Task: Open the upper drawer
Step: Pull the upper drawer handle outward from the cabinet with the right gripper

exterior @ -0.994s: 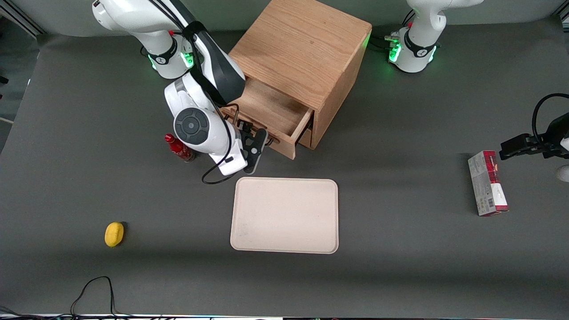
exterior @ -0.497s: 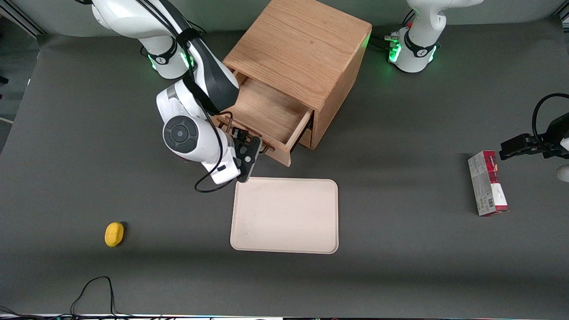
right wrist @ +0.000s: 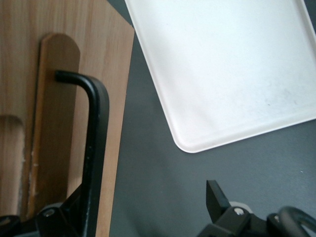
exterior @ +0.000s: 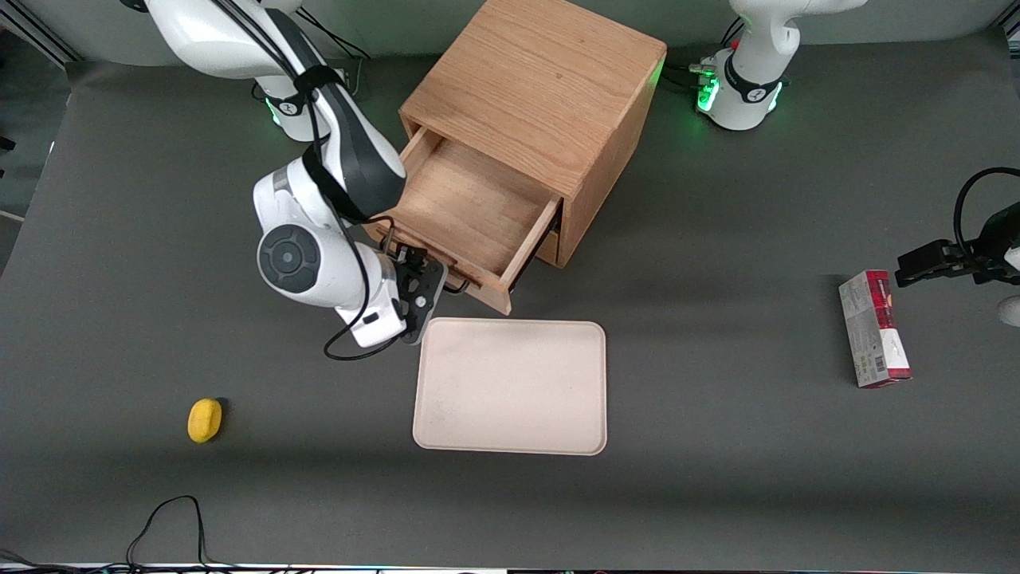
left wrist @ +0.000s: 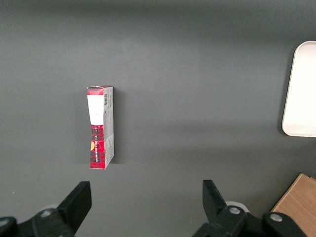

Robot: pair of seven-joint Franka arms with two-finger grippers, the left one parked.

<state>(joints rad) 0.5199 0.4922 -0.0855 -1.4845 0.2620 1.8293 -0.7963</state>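
A robot lab: arm bases (exterior: 737, 88) bolted to grey tabletop (exterior: 717, 446).

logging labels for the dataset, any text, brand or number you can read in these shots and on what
None can be read.
Box: a barcode and printed marks on its red and white faces, too small to read.
Drawer, tray, yellow object: no text shows.
Claw: at the drawer's handle, no label shows.

Your upper drawer (exterior: 470, 211): light oak, shallow box, pulled well out of cabinet, inside bare, front angled toward camera; thin dark bar handle (right wrist: 95, 148) on front.
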